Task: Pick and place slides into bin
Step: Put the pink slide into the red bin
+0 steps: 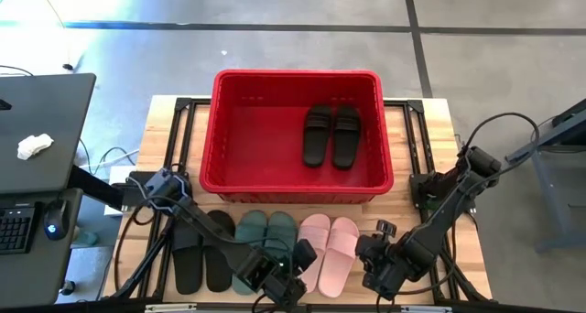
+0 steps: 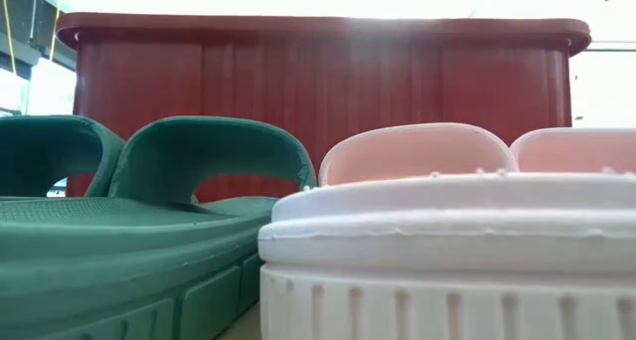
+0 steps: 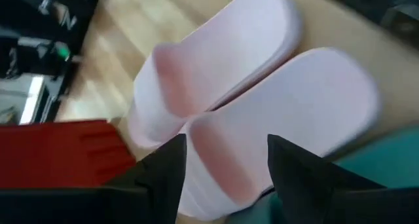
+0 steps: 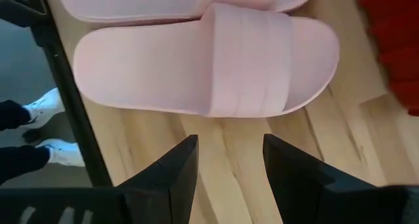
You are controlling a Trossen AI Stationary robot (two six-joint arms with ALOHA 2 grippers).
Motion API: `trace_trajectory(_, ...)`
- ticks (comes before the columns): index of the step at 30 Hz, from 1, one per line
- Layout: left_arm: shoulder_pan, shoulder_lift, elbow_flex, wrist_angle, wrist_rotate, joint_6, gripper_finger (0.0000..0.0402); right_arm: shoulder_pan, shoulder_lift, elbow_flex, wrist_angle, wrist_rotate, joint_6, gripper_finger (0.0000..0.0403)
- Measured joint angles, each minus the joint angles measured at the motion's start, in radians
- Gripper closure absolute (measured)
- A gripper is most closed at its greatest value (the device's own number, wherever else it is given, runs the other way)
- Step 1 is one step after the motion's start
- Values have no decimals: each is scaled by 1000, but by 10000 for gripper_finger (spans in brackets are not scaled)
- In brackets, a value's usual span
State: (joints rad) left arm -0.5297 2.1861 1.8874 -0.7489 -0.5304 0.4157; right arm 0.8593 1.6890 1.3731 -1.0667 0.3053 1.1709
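My left end effector [image 3: 226, 168] hangs with fingers spread, holding nothing, above the pink slides [image 1: 328, 249], beside the green pair [image 1: 264, 240]. My right end effector [image 4: 229, 168], also parted and empty, sits past the pink pair. Beyond both, the red bin [image 1: 298, 183] holds one black pair [image 1: 331, 135]; three pairs remain on the desk [image 1: 462, 258].

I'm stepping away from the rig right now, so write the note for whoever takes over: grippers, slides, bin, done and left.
Left gripper: open, empty, raised above the table near its front edge by the green pair and pink pair.
Right gripper: open, empty, over bare table just beside the pink pair.
Done: one black pair lies in the red bin.
Left: second black pair, green pair and pink pair, all in a row in front of the bin.
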Motion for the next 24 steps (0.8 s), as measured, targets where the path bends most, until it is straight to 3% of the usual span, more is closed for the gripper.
trace_trajectory(3, 7, 19, 0, -1, -62, -6, 204, 0, 0, 0, 1, 26, 0, 242)
trace_trajectory(9, 41, 26, 0, -4, -71, -63, 217, 0, 0, 0, 1, 43, 0, 242)
trace_trajectory(17, 100, 43, -2, -4, 69, -86, 229, 0, 0, 0, 1, 59, 0, 242)
trace_trajectory(24, 97, 89, -6, -45, 51, -88, 228, 0, 0, 0, -2, 80, 3, 242)
